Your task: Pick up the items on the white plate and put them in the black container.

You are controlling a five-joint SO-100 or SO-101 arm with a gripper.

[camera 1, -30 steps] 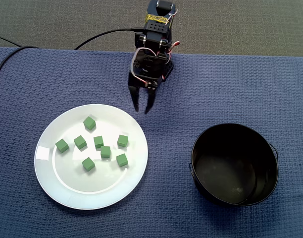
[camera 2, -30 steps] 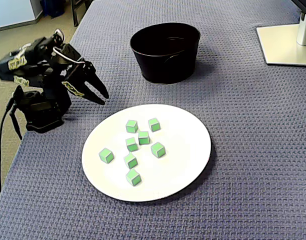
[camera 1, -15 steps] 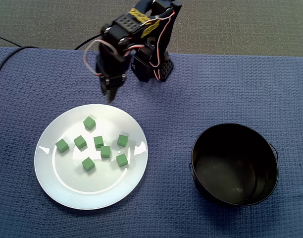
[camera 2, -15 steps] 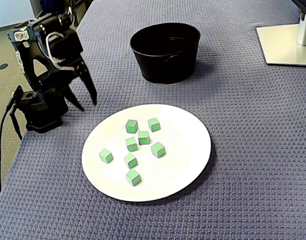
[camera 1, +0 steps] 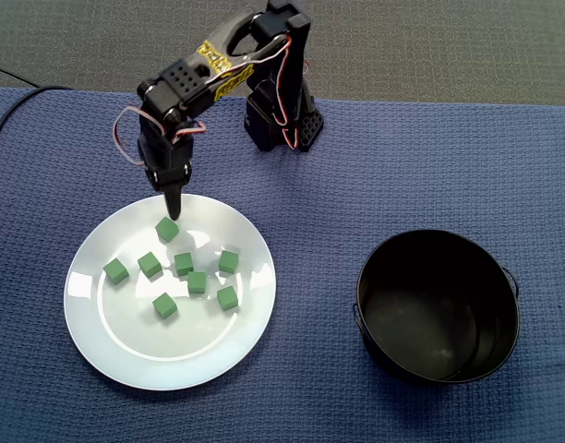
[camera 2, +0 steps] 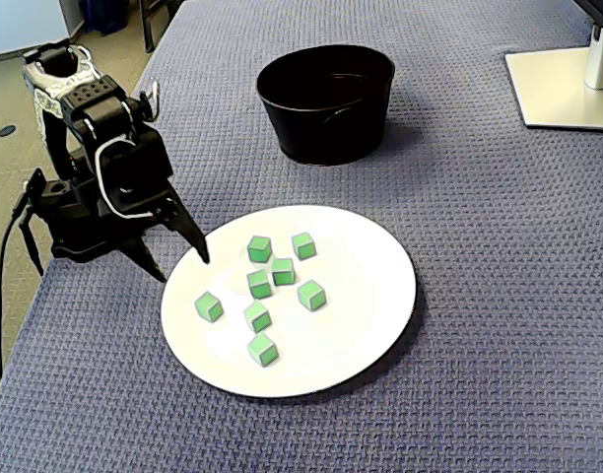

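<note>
Gripper (camera 2: 181,268): two black fingers spread apart, nothing between them, pointing down. In one fixed view, one fingertip hangs over the left rim of the plate and the other sits just outside it. In the other fixed view the gripper (camera 1: 174,210) is seen edge-on above the plate's top rim.

Nearest cube (camera 1: 167,229): green, just below the fingertips, not touched.

Green cubes (camera 2: 283,271): eight in all, loosely scattered, all on the plate.

White plate (camera 1: 172,355): round, flat on the cloth.

Black container (camera 1: 366,277): round, upright and well apart from the plate on its right. No cube shows inside.

Blue cloth (camera 1: 402,166): covers the table.
</note>
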